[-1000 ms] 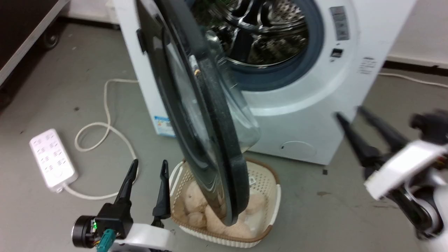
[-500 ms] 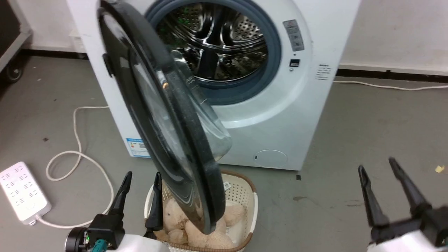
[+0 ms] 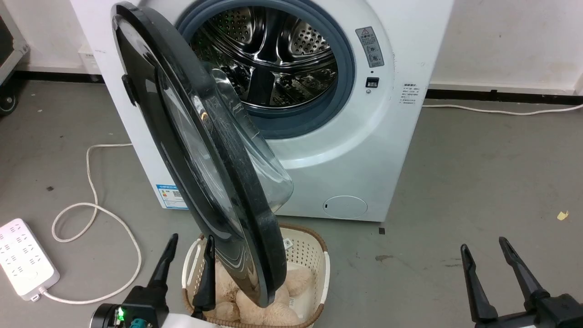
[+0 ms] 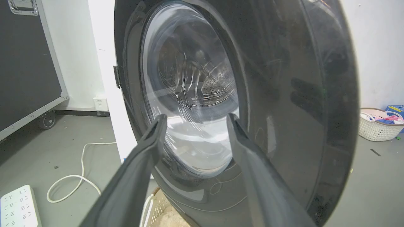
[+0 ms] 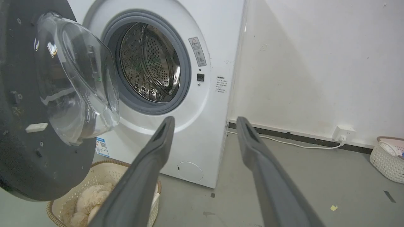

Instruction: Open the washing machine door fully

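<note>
Beside the washing machine door (image 3: 150,91), our left gripper (image 3: 192,237) gapes empty; our right gripper (image 3: 483,243), farther from the machine (image 3: 364,173) than a second ago, gapes too. Underneath, the basket (image 3: 324,269) holds plush toys (image 3: 291,282).

light: bright, even | glare: door glass (image 5: 75,85) | focus: sharp | wrist edges: perhaps bowed

**Your room: grey floor, white walls**

You're looking at a dull grey floor (image 3: 478,173), scuffed and spotted, which meets a white wall (image 5: 315,63) along a black skirting strip (image 3: 501,94). A white cable (image 3: 501,111) runs beside that strip to a wall socket (image 5: 343,134). On the left a white power strip (image 3: 25,257) lies on the floor with its cord (image 3: 90,182) looped, and a black wheeled case (image 4: 28,63) stands near the wall. Far right sits a pale laundry basket (image 4: 377,130), and a yellow scrap (image 3: 563,215) lies on the floor. The light is even
</note>
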You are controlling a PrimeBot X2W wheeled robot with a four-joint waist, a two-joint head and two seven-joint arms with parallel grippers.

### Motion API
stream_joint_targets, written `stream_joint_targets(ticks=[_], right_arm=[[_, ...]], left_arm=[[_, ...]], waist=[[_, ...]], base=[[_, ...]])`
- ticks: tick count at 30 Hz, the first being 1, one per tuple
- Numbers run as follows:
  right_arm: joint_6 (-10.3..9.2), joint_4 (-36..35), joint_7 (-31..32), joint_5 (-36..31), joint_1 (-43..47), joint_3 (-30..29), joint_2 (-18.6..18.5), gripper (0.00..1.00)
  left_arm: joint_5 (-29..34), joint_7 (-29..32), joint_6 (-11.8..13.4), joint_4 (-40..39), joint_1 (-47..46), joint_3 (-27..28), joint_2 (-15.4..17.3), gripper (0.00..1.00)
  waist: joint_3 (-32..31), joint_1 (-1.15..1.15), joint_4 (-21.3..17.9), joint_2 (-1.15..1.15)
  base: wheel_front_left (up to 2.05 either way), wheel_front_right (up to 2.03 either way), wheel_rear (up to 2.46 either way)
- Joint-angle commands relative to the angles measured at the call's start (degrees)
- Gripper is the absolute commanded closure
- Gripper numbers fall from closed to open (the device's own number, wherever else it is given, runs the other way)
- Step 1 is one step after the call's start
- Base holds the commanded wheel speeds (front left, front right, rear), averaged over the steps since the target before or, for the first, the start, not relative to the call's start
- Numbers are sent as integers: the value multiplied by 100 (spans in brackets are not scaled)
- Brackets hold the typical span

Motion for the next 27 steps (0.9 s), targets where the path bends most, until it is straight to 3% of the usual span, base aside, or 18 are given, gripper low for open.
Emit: stream_joint_targets(ticks=[1, 9, 20, 23, 24, 27], right_arm=[[3, 38, -40, 52, 6, 4, 33, 0], [3, 117, -51, 212, -59, 53, 35, 0], [3, 101, -54, 247, -106, -2, 35, 0], [3, 119, -54, 268, -110, -6, 35, 0], [3, 139, -54, 290, -114, -6, 35, 0], [3, 162, -54, 338, -110, -7, 35, 0]], left_arm=[[64, -32, -22, -4, 60, -8, 6, 100], [-65, -32, -24, -213, 19, 93, 6, 100], [-329, -32, 135, -1974, -769, 589, 6, 100], [-357, -13, 126, -2310, -965, 359, 6, 100], [-265, 236, 67, -2520, -1056, -73, 6, 100], [-58, 706, 19, -2520, -956, -634, 25, 100]], waist=[[-2, 0, 4, 0], [-19, 0, 2, 0], [-39, 0, 9, 0], [-54, 0, -16, 0], [-62, 0, -49, 0], [-67, 0, -85, 0]], base=[[0, 0, 0], [0, 0, 0], [0, 0, 0], [0, 0, 0], [0, 0, 0], [0, 0, 0]])
